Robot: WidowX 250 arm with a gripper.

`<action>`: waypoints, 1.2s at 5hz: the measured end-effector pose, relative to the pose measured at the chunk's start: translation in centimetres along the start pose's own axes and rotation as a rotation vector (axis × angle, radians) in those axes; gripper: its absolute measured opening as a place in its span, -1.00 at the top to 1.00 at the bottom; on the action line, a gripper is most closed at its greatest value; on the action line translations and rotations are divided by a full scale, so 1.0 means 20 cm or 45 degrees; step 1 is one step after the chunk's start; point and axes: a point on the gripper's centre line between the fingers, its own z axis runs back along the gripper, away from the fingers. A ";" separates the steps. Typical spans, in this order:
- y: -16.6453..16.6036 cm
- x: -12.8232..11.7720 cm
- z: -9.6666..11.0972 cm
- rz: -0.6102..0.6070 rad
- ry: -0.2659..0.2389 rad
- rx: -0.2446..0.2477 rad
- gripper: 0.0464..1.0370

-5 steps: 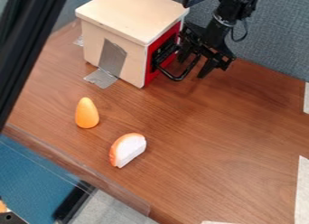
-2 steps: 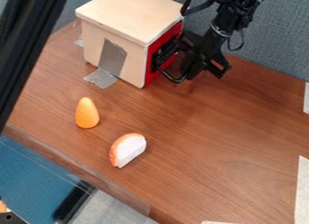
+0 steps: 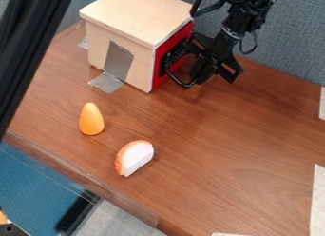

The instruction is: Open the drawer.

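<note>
Your gripper (image 3: 204, 74) is at the black handle (image 3: 185, 83) in the upper middle of the frame, right in front of the red drawer front (image 3: 160, 79). That front is on the right-hand face of the wooden box (image 3: 138, 14), towards the top of the frame, and it looks closed. You can't tell from here whether the gripper is clamped on the handle or just overlapping it, so check that before you commit to a pull.

The step in hand, as I judge it, is getting a sound hold on the handle; the opening itself has yet to come. Make sure the bar is well inside your grip, not caught at the very tips, where it could slip off. Then draw straight out from the red face, towards the right of the frame, slow and level. Pull at a skew and the drawer may bind or the box may twist, though the silver tape (image 3: 118, 63) probably helps pin it. The orange egg-shaped piece (image 3: 91, 119) and the white-and-orange slice (image 3: 134, 158) lie lower down, well out of your path.
</note>
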 end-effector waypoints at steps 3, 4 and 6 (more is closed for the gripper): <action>-0.28 0.04 0.20 -0.043 -0.073 -0.085 0.89; -0.28 0.04 0.22 -0.033 -0.072 -0.094 0.89; -0.35 0.03 0.24 -0.011 -0.066 -0.142 0.43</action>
